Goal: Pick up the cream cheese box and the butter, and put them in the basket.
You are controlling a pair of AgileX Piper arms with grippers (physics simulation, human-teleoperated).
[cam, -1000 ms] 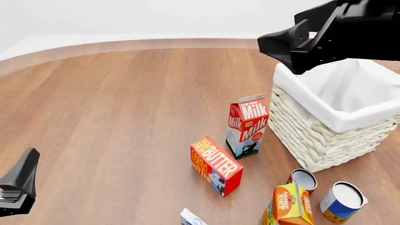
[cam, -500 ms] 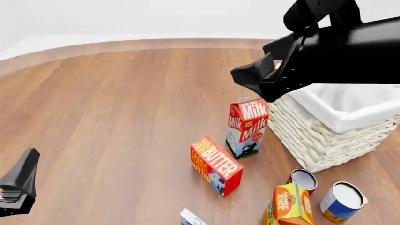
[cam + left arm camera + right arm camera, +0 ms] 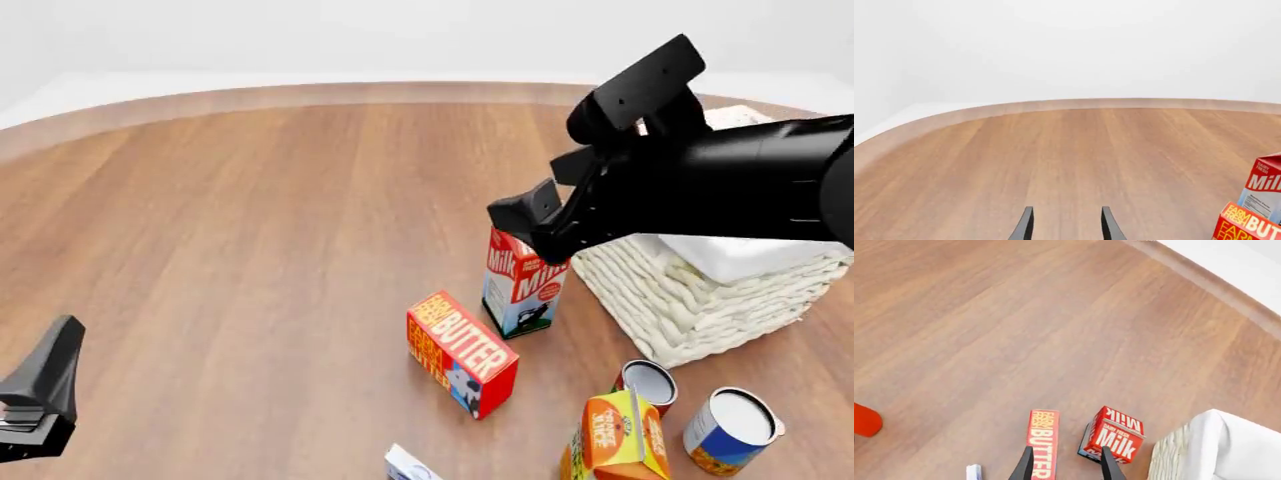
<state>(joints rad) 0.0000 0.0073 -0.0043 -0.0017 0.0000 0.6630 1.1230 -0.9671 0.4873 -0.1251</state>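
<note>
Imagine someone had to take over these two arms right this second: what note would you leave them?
Left gripper: open, holding nothing, low at the near left.
Right gripper: open, holding nothing, above the milk carton.
Butter: on the table, left of the milk carton.
Cream cheese box: at the near table edge, mostly cut off.
Basket: on the right; contents hidden by the arm.
Left to do: pick up both boxes and put them in the basket.

Front view: fixed, high, behind the arms, facing forward and down over table [image 3: 240,220]. Left wrist view: low near tabletop, facing level toward far wall. Right wrist view: high, facing steeply down. All three share butter [image 3: 462,352] [image 3: 1247,226] [image 3: 1043,442] and milk carton [image 3: 523,282] [image 3: 1263,186] [image 3: 1113,434].
</note>
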